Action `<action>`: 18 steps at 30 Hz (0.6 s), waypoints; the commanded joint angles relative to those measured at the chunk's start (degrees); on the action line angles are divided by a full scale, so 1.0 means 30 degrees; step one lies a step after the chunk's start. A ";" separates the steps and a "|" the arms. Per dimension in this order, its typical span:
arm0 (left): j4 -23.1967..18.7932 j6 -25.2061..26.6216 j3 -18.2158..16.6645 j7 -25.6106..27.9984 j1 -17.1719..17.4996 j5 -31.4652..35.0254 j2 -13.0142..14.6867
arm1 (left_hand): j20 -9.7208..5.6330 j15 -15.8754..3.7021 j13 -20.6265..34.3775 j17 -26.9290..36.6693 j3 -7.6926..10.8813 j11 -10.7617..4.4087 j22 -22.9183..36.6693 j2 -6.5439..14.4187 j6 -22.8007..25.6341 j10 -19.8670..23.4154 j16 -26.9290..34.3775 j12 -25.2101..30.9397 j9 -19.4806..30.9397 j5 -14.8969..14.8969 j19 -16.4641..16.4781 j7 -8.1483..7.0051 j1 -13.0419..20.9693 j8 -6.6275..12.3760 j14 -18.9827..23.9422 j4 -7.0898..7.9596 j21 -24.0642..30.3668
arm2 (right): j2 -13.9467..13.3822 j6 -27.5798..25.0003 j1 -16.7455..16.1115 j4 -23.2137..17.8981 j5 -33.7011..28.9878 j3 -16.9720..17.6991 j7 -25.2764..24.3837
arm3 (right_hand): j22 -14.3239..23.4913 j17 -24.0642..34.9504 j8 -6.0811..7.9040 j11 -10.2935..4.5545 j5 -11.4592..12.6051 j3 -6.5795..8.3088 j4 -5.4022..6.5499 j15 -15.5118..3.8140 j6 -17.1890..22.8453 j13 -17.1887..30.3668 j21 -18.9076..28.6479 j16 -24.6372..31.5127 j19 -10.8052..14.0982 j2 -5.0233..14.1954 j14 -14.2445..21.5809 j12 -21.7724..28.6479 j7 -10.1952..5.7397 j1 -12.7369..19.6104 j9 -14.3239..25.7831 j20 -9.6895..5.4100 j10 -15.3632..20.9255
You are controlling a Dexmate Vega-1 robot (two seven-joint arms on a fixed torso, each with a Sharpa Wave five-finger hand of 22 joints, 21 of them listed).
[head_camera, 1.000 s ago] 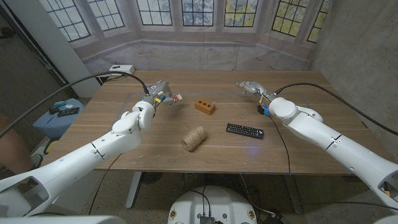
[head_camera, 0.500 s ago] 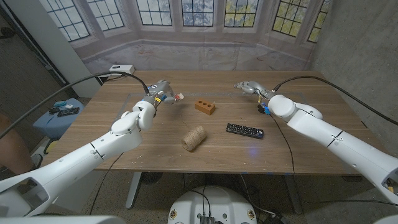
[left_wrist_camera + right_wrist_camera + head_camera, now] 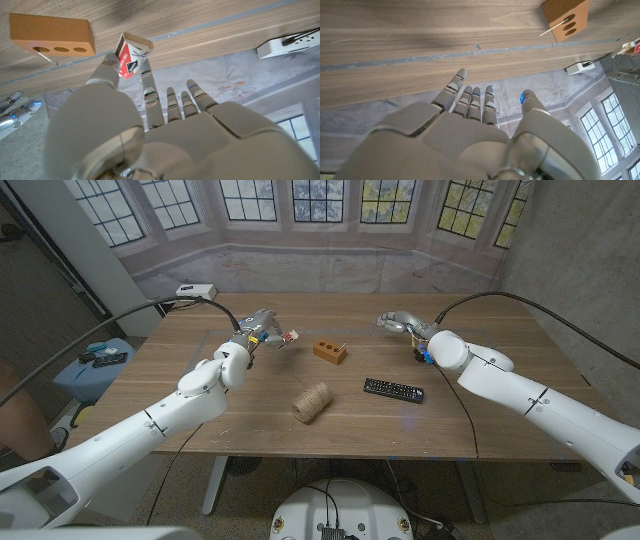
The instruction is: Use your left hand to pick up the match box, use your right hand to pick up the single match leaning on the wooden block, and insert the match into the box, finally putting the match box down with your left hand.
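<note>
Since a second ago the right hand (image 3: 397,321) has drifted slightly toward the block (image 3: 330,351), while the left hand (image 3: 258,328) has kept its place with the box (image 3: 286,336).

Head view: the left hand hovers over the table (image 3: 480,410), pinching the box just left of the block. The match (image 3: 342,343) leans in the block's right hole. The right hand hangs well to the right of the block, fingers spread and holding nothing. A twine roll (image 3: 311,402) lies nearer the robot, with a remote (image 3: 393,390) to its right. A white device (image 3: 195,291) sits at the far left corner.

Left wrist view: the left hand (image 3: 150,130) holds the box (image 3: 130,56) between thumb and a finger, its open end toward the table; the other fingers (image 3: 172,102) are spread. The block (image 3: 52,34) and match (image 3: 46,57) are close by.

Right wrist view: the right hand (image 3: 470,135) is open and empty, fingers (image 3: 470,100) apart, with the block (image 3: 563,17) and match (image 3: 554,27) well beyond it.
</note>
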 commanded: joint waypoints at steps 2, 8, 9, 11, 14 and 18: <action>0.0132 -0.0628 -0.0282 0.0156 0.0079 -0.0941 -0.0052 | -0.0040 0.0031 0.0051 0.0040 -0.0011 0.0047 0.0100 0.0049 0.0123 0.0156 -0.0055 -0.0042 0.0060 0.0113 -0.0008 0.0028 0.0307 0.0116 0.0195 0.0020 -0.0037 | -0.0086 -0.0528 0.0772 -0.0217 -0.2918 -0.1134 0.1249 | 0.0064 0.0038 0.0234 -0.0106 -0.0067 0.0049 -0.0181 -0.0019 0.0294 0.0066 0.0096 0.0039 0.0197 0.0006 0.0172 0.0066 -0.0039 0.0194 0.0070 -0.0029 0.0247; 0.0187 -0.0691 -0.0222 0.0112 -0.0031 -0.1066 -0.0055 | -0.0053 0.0047 0.0052 0.0041 -0.0030 0.0064 0.0102 0.0061 0.0182 0.0149 -0.0055 -0.0053 0.0077 0.0120 -0.0019 0.0013 0.0327 0.0135 0.0199 0.0020 -0.0040 | -0.0008 -0.0544 0.0905 -0.0196 -0.4117 -0.1461 0.1610 | 0.0063 0.0003 0.0324 -0.0279 -0.0076 0.0095 -0.0353 -0.0156 0.0644 0.0067 0.0134 0.0087 0.0363 0.0010 0.0402 0.0146 -0.0160 0.0369 0.0072 -0.0072 0.0557; 0.0209 -0.0747 -0.0260 0.0112 -0.0033 -0.1169 -0.0068 | -0.0049 0.0045 0.0052 0.0041 -0.0033 0.0031 0.0102 0.0065 0.0180 0.0145 -0.0056 -0.0057 0.0079 0.0123 -0.0024 0.0013 0.0332 0.0132 0.0199 0.0020 -0.0042 | 0.0017 -0.0517 0.0891 -0.0183 -0.4200 -0.1442 0.1656 | 0.0063 -0.0004 0.0355 -0.0286 -0.0079 0.0107 -0.0399 -0.0241 0.0763 0.0067 0.0139 0.0116 0.0400 0.0011 0.0506 0.0154 -0.0165 0.0417 0.0072 -0.0075 0.0615; 0.0221 -0.0754 -0.0255 0.0082 -0.0069 -0.1227 -0.0064 | -0.0066 0.0036 0.0052 0.0041 -0.0038 0.0021 0.0103 0.0069 0.0192 0.0153 -0.0056 -0.0056 0.0085 0.0126 -0.0032 0.0009 0.0338 0.0137 0.0199 0.0020 -0.0044 | 0.0026 -0.0310 0.0839 -0.0134 -0.4524 -0.1452 0.1566 | 0.0062 -0.0018 0.0369 -0.0388 -0.0084 0.0119 -0.0475 -0.0291 0.0865 0.0067 0.0164 0.0127 0.0502 -0.0005 0.0589 0.0204 -0.0177 0.0491 0.0073 -0.0086 0.0804; 0.0236 -0.0773 -0.0244 0.0045 -0.0113 -0.1316 -0.0064 | -0.0067 0.0034 0.0052 0.0041 -0.0046 0.0024 0.0103 0.0073 0.0187 0.0167 -0.0057 -0.0053 0.0087 0.0129 -0.0030 0.0017 0.0347 0.0130 0.0200 0.0019 -0.0043 | 0.0036 -0.0279 0.0813 -0.0180 -0.5296 -0.1586 0.1488 | 0.0065 -0.0062 0.0514 -0.0698 -0.0080 0.0188 -0.0737 -0.0495 0.1475 0.0064 0.0257 0.0222 0.0890 -0.0036 0.1023 0.0285 -0.0434 0.0789 0.0072 -0.0188 0.1229; 0.0255 -0.0810 -0.0245 0.0032 -0.0146 -0.1445 -0.0074 | -0.0058 0.0043 0.0053 0.0042 -0.0060 0.0040 0.0104 0.0078 0.0184 0.0169 -0.0062 -0.0057 0.0091 0.0133 -0.0053 0.0006 0.0359 0.0122 0.0189 0.0019 -0.0050 | 0.0112 -0.0057 0.0681 -0.0172 -0.5991 -0.1595 0.1340 | 0.0071 -0.0109 0.0688 -0.0963 -0.0078 0.0252 -0.1055 -0.0664 0.2268 0.0059 0.0330 0.0324 0.1289 -0.0148 0.1554 0.0380 -0.0515 0.1191 0.0070 -0.0354 0.1787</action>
